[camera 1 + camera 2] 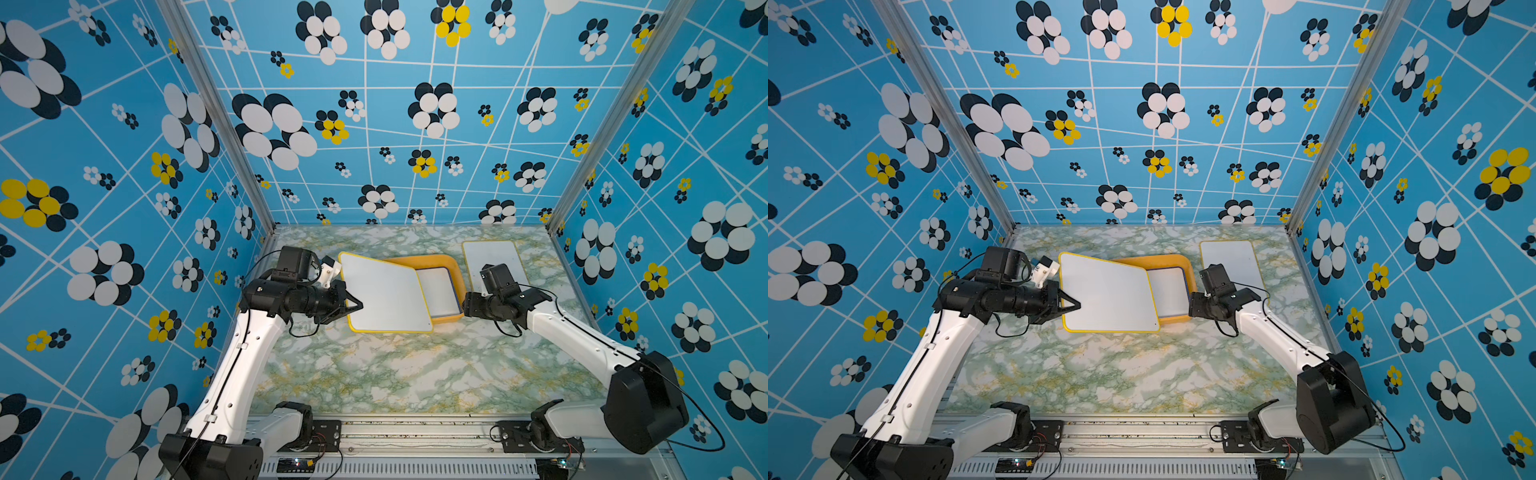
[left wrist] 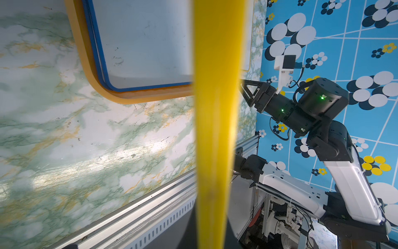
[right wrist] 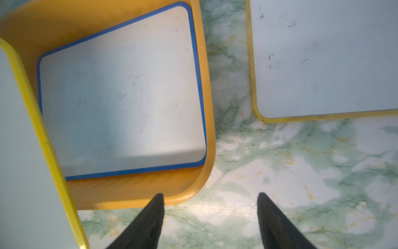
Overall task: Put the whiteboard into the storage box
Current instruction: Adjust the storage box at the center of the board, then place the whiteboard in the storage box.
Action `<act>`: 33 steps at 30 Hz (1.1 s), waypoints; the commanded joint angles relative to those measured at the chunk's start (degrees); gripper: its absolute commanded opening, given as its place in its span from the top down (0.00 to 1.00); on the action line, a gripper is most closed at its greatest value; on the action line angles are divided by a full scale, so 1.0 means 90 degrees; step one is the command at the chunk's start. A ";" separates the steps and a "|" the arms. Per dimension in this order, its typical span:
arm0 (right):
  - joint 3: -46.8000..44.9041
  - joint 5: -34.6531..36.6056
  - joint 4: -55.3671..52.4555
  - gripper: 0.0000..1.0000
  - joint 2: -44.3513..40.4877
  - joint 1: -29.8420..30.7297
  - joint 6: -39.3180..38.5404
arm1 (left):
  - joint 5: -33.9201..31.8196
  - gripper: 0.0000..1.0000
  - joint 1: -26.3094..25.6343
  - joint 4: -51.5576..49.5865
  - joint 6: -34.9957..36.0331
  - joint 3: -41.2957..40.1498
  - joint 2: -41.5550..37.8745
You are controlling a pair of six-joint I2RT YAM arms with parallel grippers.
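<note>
Centre-left in both top views: clamped the yellow-rimmed whiteboard [image 1: 384, 297] by its left edge in the left gripper [image 1: 358, 306], fingers shut on it. Held it raised over the left rim of the storage box [image 1: 455, 266] at centre, above a blue-rimmed board [image 1: 442, 291] inside. Poised the right gripper [image 3: 210, 195] beside the box's right rim, fingers spread, empty. Open table [image 1: 374, 374] across the lower frame.

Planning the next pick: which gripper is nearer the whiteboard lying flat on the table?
Right. The right gripper is open beside the flat whiteboard; the left gripper is beyond the storage box, shut on the raised whiteboard.
</note>
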 commanded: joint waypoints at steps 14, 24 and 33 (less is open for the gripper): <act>-0.0753 0.0445 -0.0138 0.22 -0.1094 0.0034 -0.0287 | -0.0150 1.00 -0.0366 0.1326 -0.0511 0.0152 0.0278; -0.0839 0.0356 -0.0060 0.21 -0.1257 0.0035 -0.0440 | -0.0243 1.00 -0.0608 0.1908 -0.0738 0.0373 0.0883; -0.0942 0.0307 -0.0124 0.20 -0.1558 0.0034 -0.0632 | -0.0271 1.00 -0.0881 0.2146 -0.0750 0.0663 0.1684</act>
